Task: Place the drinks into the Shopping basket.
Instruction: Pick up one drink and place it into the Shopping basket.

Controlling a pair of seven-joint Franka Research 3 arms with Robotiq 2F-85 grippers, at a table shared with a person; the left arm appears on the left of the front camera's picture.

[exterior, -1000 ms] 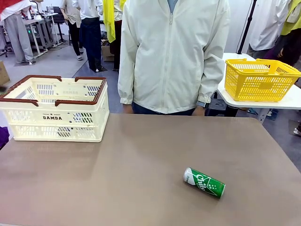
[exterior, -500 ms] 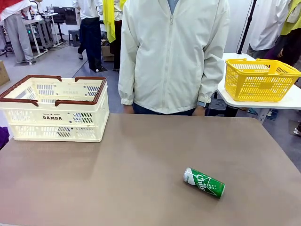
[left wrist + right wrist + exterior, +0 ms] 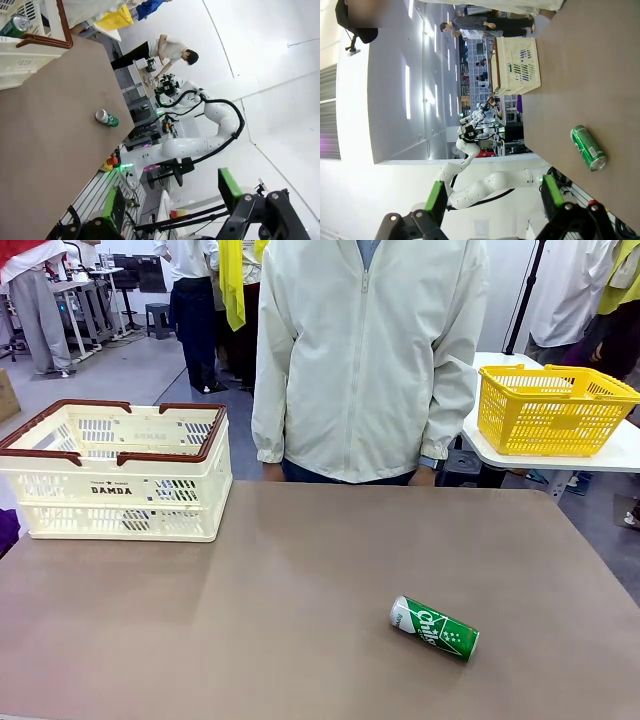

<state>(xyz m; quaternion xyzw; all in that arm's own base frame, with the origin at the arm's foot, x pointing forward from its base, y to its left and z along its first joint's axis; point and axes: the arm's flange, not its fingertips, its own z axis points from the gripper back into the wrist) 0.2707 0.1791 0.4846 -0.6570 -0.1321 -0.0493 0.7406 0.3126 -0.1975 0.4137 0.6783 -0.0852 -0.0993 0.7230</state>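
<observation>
The green can (image 3: 434,628) lies on its side at the lower right of the front view, long axis slanting down to the right, so I judge the right gripper (image 3: 495,200) nearer; both it and the left gripper (image 3: 172,200) stand spread wide, holding nothing. The Shopping basket (image 3: 60,490) stands well apart at the middle left on the plain brown table (image 3: 250,640), a person (image 3: 360,360) standing behind the far edge.

A background person (image 3: 193,310) in dark trousers has stepped rightward.

Front cam faces across desk (image 3: 300,660) to far edge; wrist cams rolled sideways, distant; all share green can (image 3: 434,628)
</observation>
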